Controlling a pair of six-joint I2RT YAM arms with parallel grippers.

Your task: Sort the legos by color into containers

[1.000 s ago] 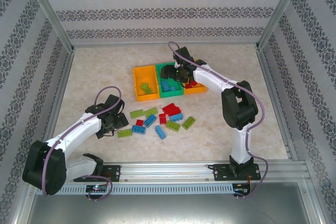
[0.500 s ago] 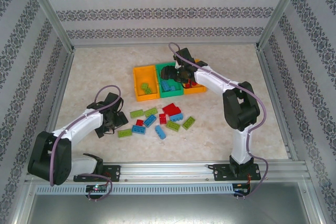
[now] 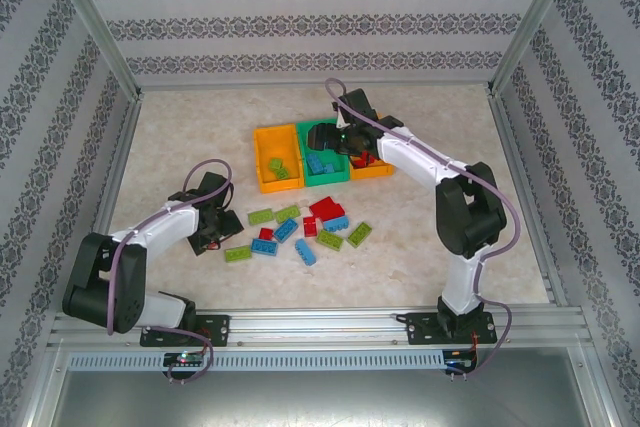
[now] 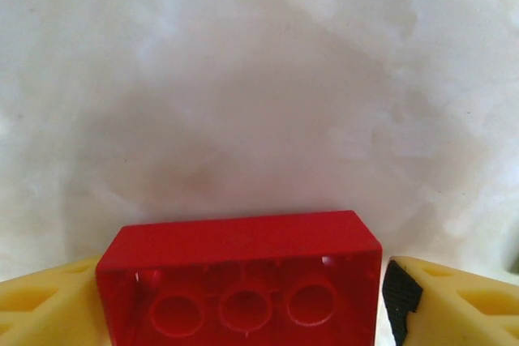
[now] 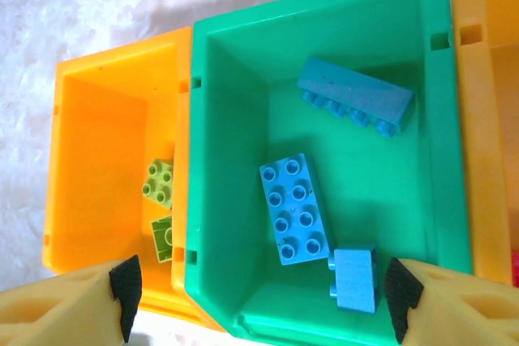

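My left gripper is closing on a red lego, whose hollow underside faces the camera, just above bare table; from above, the left gripper sits left of the loose pile. Red, blue and lime green legos lie scattered mid-table. The containers stand in a row: left orange bin, green bin, right orange bin. My right gripper hangs open and empty over the green bin, which holds three blue legos. Two lime green legos lie in the left orange bin.
Metal frame posts and patterned walls enclose the table. A rail with both arm bases runs along the near edge. Bare tabletop lies left of the left gripper and right of the pile. The right orange bin's wall shows at the right wrist view's edge.
The left arm has swung its elbow rightward and its gripper has edged slightly down. The right gripper has risen a little over the green bin.
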